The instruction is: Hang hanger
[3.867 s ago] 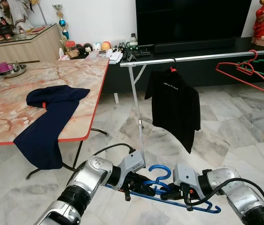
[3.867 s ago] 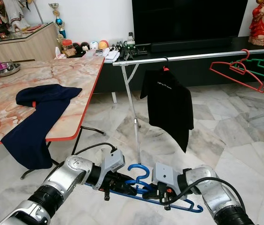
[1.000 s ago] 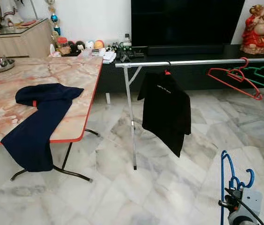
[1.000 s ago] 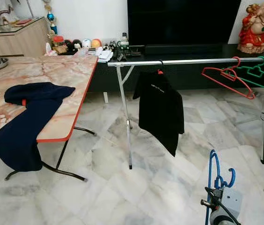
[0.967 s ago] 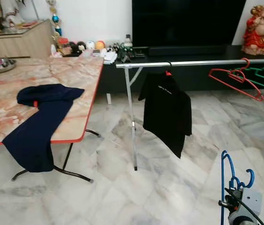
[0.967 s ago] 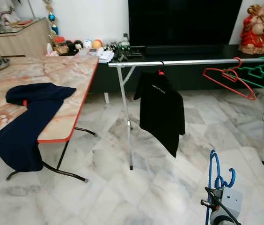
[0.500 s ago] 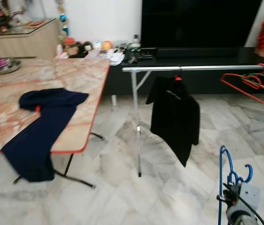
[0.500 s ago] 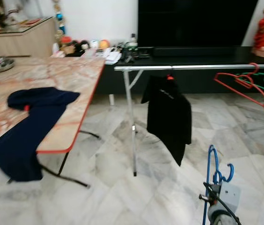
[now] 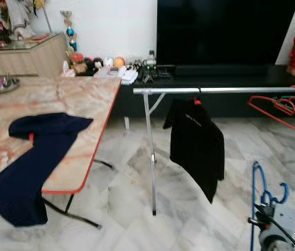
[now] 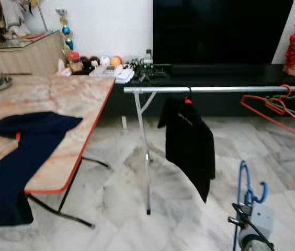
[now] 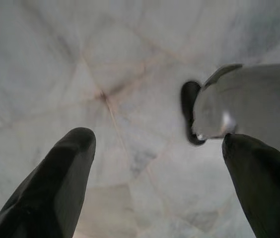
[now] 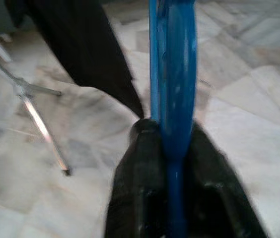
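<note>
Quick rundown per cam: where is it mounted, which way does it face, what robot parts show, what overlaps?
Left eye: head, forward-down at clothes rail, black shirt, table; right hand holding blue hanger.
Right eye: same scene, shifted slightly.
Left wrist: looks past open left hand at marble floor.
Right wrist: along fingers clamped on the blue hanger.
Shared: hanger, shirt and rail leg.

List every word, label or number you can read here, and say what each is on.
Nothing reads clearly.
Black shirt on the rail: small white chest print, too blurred to read.
Small items on the TV cabinet: any labels too small to read.
</note>
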You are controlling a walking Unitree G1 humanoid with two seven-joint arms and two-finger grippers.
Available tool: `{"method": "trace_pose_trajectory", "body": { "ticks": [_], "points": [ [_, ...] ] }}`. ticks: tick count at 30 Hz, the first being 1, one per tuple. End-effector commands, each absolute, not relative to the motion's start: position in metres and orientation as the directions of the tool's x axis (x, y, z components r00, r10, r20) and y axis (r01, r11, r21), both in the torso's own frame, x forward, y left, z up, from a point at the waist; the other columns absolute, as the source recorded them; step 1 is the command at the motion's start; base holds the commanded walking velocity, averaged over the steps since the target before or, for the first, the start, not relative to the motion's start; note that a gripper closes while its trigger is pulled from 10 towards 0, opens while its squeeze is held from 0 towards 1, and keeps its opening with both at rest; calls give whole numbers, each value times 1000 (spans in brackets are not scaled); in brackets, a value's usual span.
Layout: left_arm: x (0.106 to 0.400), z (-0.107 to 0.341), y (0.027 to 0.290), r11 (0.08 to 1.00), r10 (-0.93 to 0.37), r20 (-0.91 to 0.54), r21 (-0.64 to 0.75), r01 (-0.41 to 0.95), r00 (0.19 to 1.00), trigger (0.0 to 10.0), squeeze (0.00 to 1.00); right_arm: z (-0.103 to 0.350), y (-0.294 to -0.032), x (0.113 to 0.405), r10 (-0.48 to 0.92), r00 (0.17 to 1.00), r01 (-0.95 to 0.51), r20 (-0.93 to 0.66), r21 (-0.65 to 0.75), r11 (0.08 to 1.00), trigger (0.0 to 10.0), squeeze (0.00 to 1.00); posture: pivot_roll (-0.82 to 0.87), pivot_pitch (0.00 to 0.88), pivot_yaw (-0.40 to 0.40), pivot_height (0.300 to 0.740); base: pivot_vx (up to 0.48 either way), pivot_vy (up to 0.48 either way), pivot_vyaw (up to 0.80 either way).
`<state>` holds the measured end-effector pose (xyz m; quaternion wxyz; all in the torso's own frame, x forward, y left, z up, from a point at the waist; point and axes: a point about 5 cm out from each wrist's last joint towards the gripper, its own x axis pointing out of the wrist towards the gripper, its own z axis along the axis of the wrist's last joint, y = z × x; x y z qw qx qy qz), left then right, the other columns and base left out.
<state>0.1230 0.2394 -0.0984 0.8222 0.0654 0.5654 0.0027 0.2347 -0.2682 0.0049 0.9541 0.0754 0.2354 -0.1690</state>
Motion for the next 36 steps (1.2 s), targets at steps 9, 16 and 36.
{"method": "trace_pose_trajectory", "body": {
  "ticks": [9, 16, 36],
  "points": [
    [124, -96, 248, 989, 89, -930, 125, 80, 355, 10000, 0, 10, -259, 244, -263, 853, 326, -452, 67, 943, 10000, 0, 10, 15, -1, 740, 310, 0, 0],
    [125, -95, 250, 988, 88, -930, 127, 86, 358, 10000, 0, 10, -256, 246, -258, 855, 321, -449, 68, 945, 10000, 0, 13, 16, 2, 740, 308, 0, 0],
    [125, -94, 252, 981, 94, -930, 148, 127, 357, 10000, 0, 10, -255, 248, -247, 861, 300, -445, 51, 953, 10000, 0, 15, 7, -2, 740, 27, -78, 0]
  ]
}}
